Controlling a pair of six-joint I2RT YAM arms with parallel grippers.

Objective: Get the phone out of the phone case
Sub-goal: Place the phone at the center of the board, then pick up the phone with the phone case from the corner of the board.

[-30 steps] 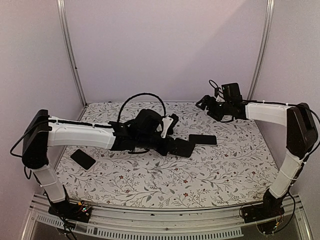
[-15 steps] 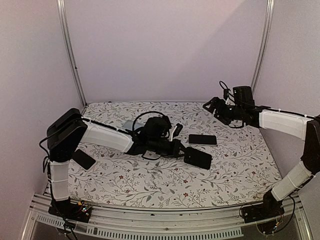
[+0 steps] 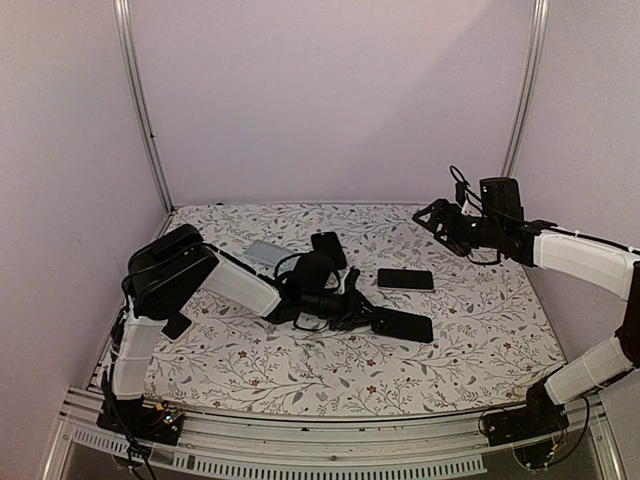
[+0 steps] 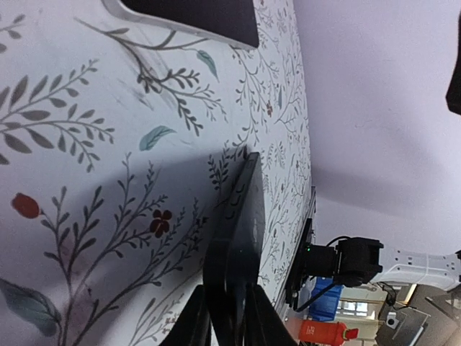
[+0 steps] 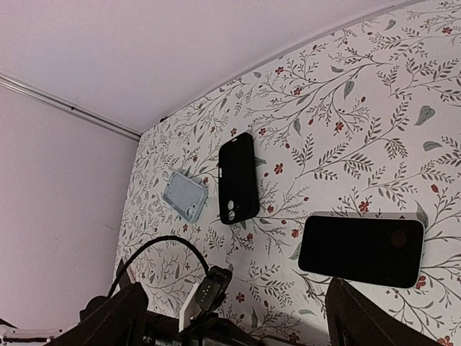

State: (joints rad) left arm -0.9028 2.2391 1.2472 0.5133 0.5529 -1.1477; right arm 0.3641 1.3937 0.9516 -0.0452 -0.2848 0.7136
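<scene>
Where left claw (image 4: 229, 328) flanks it, slim rounded black phone (image 4: 238, 238), floral cloth (image 4: 86, 144)

Left gripper (image 3: 368, 312) low, pinched narrow, right gripper (image 3: 432, 215) raised, spread wide

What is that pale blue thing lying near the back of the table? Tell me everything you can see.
The pale blue thing is a small rounded rectangle, seemingly a soft, empty phone case: raised rim, paler inside, a cutout at one corner. It lies flat on the floral cloth, back left, beside a black slab but apart from it.
</scene>
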